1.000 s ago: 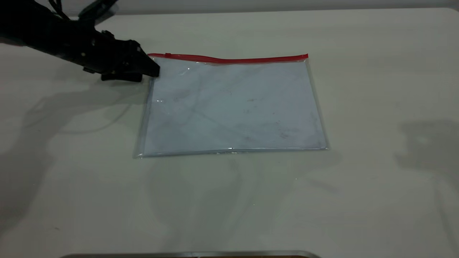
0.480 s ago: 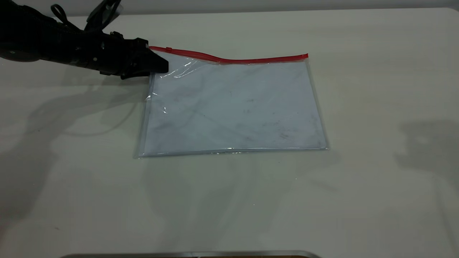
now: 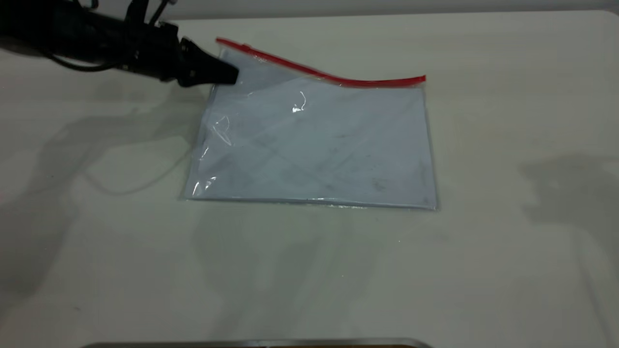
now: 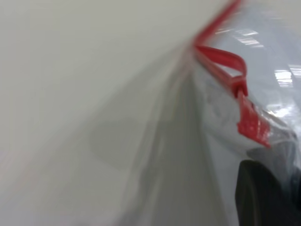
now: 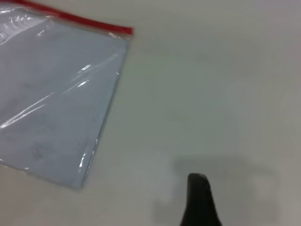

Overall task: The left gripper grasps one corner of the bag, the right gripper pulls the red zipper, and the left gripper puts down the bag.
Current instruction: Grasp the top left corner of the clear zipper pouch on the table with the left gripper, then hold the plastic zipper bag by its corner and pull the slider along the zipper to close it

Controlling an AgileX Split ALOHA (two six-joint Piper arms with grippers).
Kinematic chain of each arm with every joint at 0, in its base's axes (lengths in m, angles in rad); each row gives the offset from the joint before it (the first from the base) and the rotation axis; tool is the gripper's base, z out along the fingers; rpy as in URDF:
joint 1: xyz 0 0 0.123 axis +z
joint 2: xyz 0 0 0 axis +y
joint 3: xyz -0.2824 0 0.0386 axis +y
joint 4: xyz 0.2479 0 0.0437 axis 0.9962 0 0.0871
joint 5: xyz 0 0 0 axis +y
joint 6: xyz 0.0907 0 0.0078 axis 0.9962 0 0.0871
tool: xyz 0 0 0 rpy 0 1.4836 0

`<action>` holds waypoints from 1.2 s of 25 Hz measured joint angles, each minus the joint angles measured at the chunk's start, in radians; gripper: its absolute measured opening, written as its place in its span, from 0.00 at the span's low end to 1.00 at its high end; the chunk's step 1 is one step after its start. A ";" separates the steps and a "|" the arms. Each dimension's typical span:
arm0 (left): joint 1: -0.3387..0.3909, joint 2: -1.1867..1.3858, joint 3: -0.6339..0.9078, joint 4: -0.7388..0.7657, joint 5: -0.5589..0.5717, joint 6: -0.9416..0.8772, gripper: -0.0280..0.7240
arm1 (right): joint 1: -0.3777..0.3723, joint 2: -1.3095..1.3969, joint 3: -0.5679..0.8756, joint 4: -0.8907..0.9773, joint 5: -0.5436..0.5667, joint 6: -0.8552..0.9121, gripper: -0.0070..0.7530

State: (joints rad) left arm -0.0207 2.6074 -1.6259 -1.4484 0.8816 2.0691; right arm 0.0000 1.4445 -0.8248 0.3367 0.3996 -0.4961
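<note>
Left gripper (image 3: 227, 76) — clamped on the corner of the bag (image 3: 223, 52), raised off the table (image 3: 508, 145). Bag (image 3: 319, 145) — trailing from its tips; red zipper (image 3: 319, 73) alongside. Right gripper (image 5: 200, 197) — well apart, closure unclear.

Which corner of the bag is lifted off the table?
The zipper-end corner pinched by the left gripper; the bag's other three corners lie flat.
</note>
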 joint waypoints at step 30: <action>-0.216 0.007 -0.354 0.463 0.148 0.042 0.11 | 0.342 0.718 -0.531 0.509 0.051 -0.783 0.77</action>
State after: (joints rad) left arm -0.2366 2.6142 -1.9802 -0.9854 1.0294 2.1116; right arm 0.3419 2.1623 -1.3554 0.8459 0.4507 -1.2792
